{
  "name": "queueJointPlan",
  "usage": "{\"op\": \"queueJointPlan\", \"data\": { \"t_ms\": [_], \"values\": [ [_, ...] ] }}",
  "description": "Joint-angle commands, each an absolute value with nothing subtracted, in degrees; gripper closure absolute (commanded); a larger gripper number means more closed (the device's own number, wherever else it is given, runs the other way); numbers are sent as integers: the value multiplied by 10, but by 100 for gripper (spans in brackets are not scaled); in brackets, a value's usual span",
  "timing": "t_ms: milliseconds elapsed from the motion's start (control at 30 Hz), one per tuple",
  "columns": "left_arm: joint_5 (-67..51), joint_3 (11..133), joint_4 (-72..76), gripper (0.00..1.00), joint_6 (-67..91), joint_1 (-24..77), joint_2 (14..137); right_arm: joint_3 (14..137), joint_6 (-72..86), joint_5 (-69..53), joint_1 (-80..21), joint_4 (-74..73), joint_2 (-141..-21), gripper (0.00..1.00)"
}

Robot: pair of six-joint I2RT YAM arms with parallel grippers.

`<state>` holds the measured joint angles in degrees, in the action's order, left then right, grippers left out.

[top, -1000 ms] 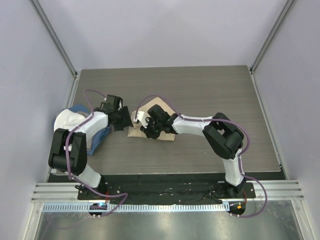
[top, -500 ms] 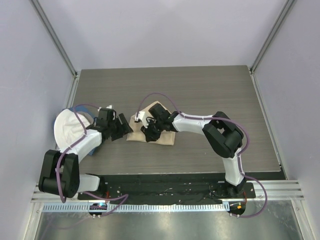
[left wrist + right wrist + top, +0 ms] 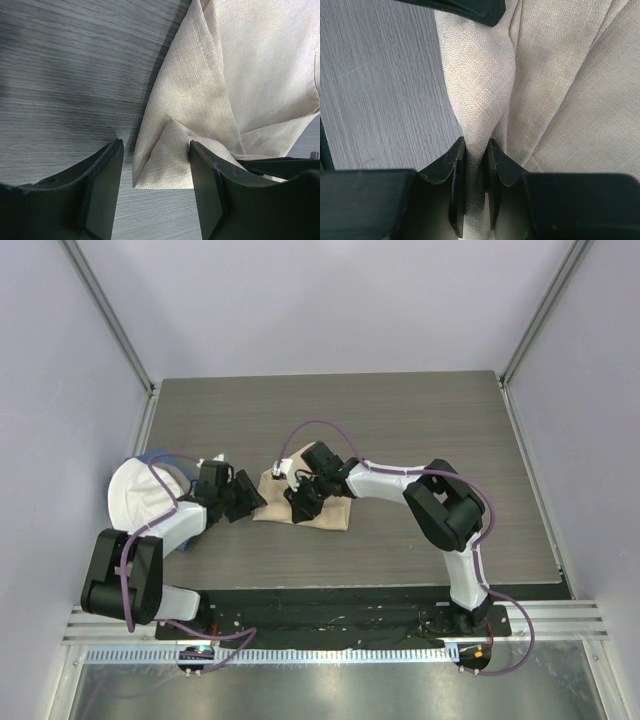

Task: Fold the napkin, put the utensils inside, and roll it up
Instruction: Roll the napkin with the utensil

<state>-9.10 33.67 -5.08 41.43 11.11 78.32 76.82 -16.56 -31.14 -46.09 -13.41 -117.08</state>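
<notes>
Napkin: a plain beige-tan square of soft woven cloth, the napkin (image 3: pixel 328 513), lies in folded layers on the dark grey wood-grain table (image 3: pixel 430 420). It sits a little left of the middle, right between the two claws.

Right gripper: the black two-finger right gripper (image 3: pixel 300 502) comes in from the right side and is down on the cloth. On its wrist view the right gripper (image 3: pixel 476 150) has its fingers pressed almost together, with a raised ridge of napkin (image 3: pixel 560 90) pinched between them. That ridge runs away from the fingertips up the left side of the cloth, and flat layers lie to its right.

Left gripper: the black left gripper (image 3: pixel 250 502) sits at the napkin's left edge. On its wrist view the left gripper (image 3: pixel 155 150) has its fingers spread wide. A folded corner of napkin (image 3: pixel 210 90) pokes into the gap, brushing the right-hand finger and well clear of the other. Nothing is clamped here.

Meeting point: part of one black left-claw finger (image 3: pixel 460 7) shows at the top of the right wrist view, just beyond the pinched ridge.

Left edge: a white rounded object (image 3: pixel 135 498) sits by the left arm, with a sliver of blue cloth (image 3: pixel 150 454) at its far side.
</notes>
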Motion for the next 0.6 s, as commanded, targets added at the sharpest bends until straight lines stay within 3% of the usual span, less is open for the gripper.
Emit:
{"op": "queueJointPlan", "data": {
  "t_ms": [0,233,433,567],
  "values": [
    [-102,329,-3,44,425,106,793,759,-160,-316,-465,-209,-1207,76],
    [-120,314,32,60,434,106,812,766,-158,-318,-462,-210,-1211,77],
    [-127,315,28,83,436,106,817,772,-152,-307,-461,-209,-1203,76],
    [-126,331,2,98,427,105,824,785,-138,-284,-461,-209,-1172,66]
  ]
}}
